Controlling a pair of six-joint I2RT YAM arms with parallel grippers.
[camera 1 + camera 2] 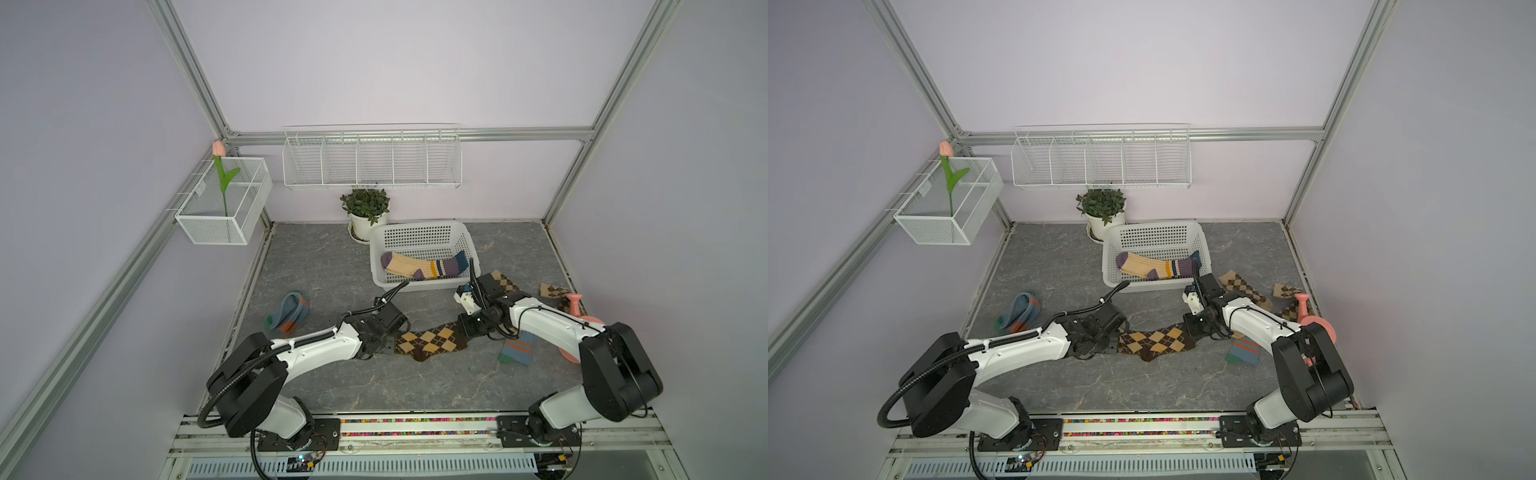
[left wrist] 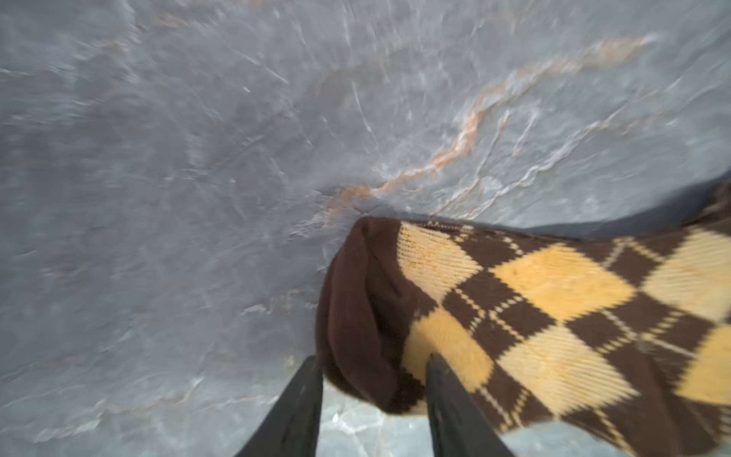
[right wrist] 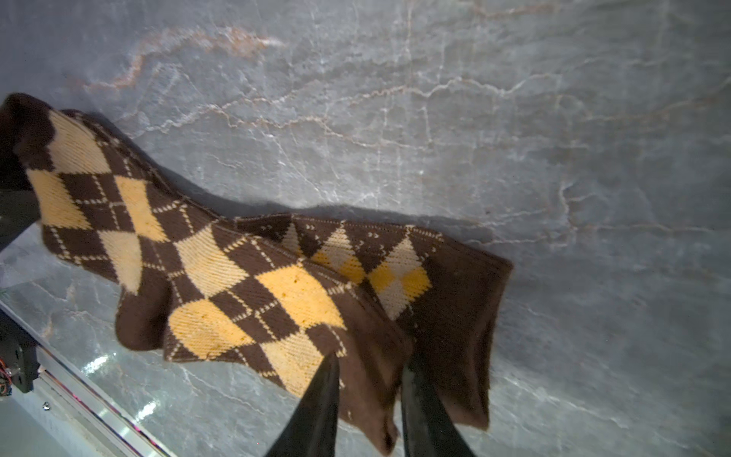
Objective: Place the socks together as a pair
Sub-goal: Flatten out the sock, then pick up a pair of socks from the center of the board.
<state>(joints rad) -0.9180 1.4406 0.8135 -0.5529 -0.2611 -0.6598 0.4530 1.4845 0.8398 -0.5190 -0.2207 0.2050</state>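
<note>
While I am scanning both top views, the dark-brown argyle socks (image 1: pixel 432 343) (image 1: pixel 1156 343) are lying on the worktop (image 1: pixel 324 266) between the arms, with the toe end at the left arm and the cuff end at the right. In the left wrist view the left fingers (image 2: pixel 300 403) are standing apart astride the brown toe, and I am judging the knit light, limp and stretchy. In the right wrist view the right fingers (image 3: pixel 320 403) are standing apart astride the upper sock's cuff, its mate lying beneath, and I am reckoning that a pinch through both cuffs is the surest hold.

The grey table (image 1: pixel 324 266) holds a basket (image 1: pixel 419 239), plant (image 1: pixel 365 205), pink can (image 1: pixel 575 303), blue socks (image 1: pixel 286 313) and tan socks (image 1: pixel 505 282); brown socks (image 1: pixel 432 340) seemingly lie mid-table.
</note>
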